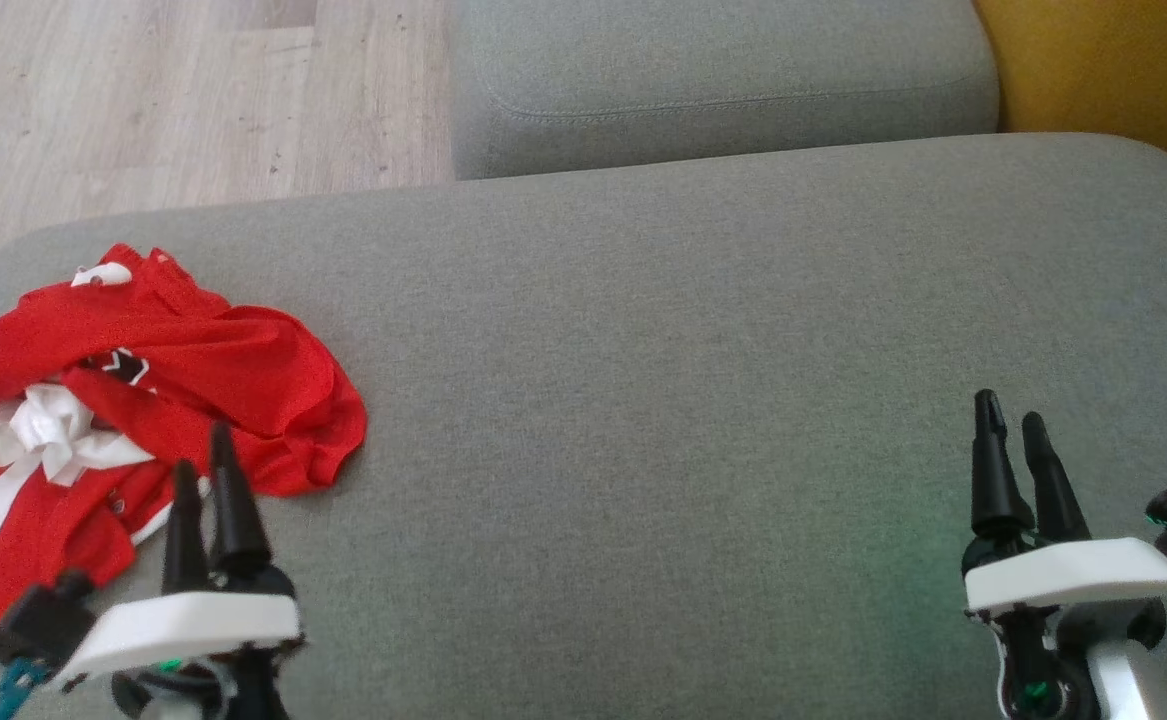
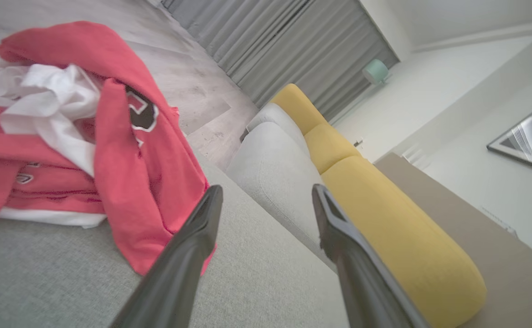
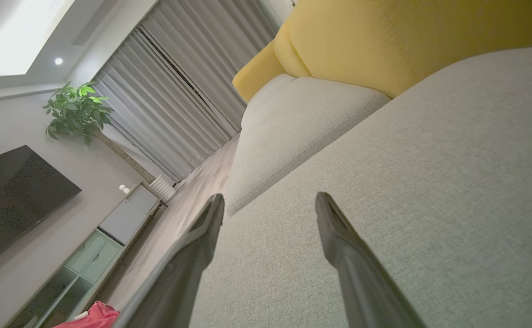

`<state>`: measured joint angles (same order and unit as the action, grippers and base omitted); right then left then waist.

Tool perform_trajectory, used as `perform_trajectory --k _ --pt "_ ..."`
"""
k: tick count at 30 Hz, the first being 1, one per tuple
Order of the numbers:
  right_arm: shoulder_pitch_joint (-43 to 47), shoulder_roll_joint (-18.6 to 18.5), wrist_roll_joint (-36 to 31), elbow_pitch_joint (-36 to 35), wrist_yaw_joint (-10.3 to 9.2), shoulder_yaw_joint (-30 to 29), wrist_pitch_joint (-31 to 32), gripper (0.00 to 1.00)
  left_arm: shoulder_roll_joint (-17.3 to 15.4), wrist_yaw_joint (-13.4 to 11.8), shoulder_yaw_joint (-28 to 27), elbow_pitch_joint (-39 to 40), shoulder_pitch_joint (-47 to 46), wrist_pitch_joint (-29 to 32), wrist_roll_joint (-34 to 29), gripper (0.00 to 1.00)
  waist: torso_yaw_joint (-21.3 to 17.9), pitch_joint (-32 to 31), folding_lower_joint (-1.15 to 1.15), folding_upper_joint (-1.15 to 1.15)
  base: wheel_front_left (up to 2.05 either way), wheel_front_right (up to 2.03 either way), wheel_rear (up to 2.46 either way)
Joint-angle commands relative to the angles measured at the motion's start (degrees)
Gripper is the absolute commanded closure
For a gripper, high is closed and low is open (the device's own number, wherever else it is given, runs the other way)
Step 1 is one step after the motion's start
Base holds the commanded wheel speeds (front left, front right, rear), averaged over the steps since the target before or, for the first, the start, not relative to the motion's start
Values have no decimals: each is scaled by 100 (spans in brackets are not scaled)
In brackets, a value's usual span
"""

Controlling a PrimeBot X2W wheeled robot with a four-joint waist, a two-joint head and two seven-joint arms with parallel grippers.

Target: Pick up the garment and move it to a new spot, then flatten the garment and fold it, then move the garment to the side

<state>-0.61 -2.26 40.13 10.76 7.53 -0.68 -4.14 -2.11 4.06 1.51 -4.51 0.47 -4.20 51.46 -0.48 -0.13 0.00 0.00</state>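
1. Nearest to me, at the lower left of the head view, the left gripper (image 1: 201,447) has its two dark fingers spread apart with nothing between them. Its own wrist view shows only the sofa and the room beyond through the gap.
2. At the lower right, the right gripper (image 1: 1009,406) is spread the same way and is empty. It sits over bare seat (image 1: 643,350), well apart from the cloth.
3. The garment (image 1: 203,370) is a red jersey with white trim, crumpled in a heap at the left of the frame, near the seat's left edge.
4. It looks light, thin and quite limp (a sports knit, I'd guess, and a bit slick). I'd expect it to sag and trail when lifted and to hold no shape.
5. A single pinched layer may slide out, so the better hold is a raised ridge of doubled cloth. The thick red fold on the heap's lower right, nearest the fingers, looks right for that.
6. In the head view the left fingertips overlap that lower right hem. In the wrist view the red fold hangs just beside the left-hand finger, left of the gap and not inside it. I cannot tell whether they touch.
7. Farther off, the middle and right of the seat lie open as a possible new spot. Beyond that are a second grey cushion (image 1: 723,80) at top centre and wooden floor (image 1: 143,100) at upper left.
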Motion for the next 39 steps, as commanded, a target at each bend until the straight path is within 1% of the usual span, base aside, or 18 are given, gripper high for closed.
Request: perform_trajectory --k 1,4,12,17,21,24,31,36,39 --pt "-242 -41 -186 -244 -2 96 -70 0 -51 6 -19 247 -176 -59 -196 0 -1 -2 0 0 0 0 0" --pt "-235 -42 -455 -261 -2 147 -120 0 -52 33 150 264 -166 -110 -662 0 0 -6 0 0 0 0 0" --pt "-204 -44 -1132 -307 -3 209 -256 0 -108 -98 479 316 -165 -246 -1625 0 14 -9 0 0 0 0 0" --pt "-193 -46 -1557 -342 -3 249 -340 0 -212 -283 697 251 -158 -331 -2111 0 12 -15 0 0 0 0 0" --pt "-177 -48 -1739 -394 -3 256 -408 0 -316 -412 897 205 -188 -399 -2439 0 6 -18 0 0 0 0 0" --pt "-152 -49 -1998 -400 -3 296 -458 0 -398 -479 1070 180 -201 -449 -2660 0 -3 -26 0 0 0 0 0" --pt "-137 -51 -2631 -419 -3 371 -577 0 -557 -810 1379 185 -235 -568 -3188 0 -16 -40 0 0 0 0 0" --pt "-114 -53 -2935 -444 -3 402 -644 0 -662 -933 1585 163 -242 -636 -3465 0 -23 -50 0 0 0 0 0" --pt "-112 -54 -3188 -493 -3 449 -695 0 -767 -1068 1760 130 -269 -687 -3753 0 -34 -57 0 0 0 0 0"
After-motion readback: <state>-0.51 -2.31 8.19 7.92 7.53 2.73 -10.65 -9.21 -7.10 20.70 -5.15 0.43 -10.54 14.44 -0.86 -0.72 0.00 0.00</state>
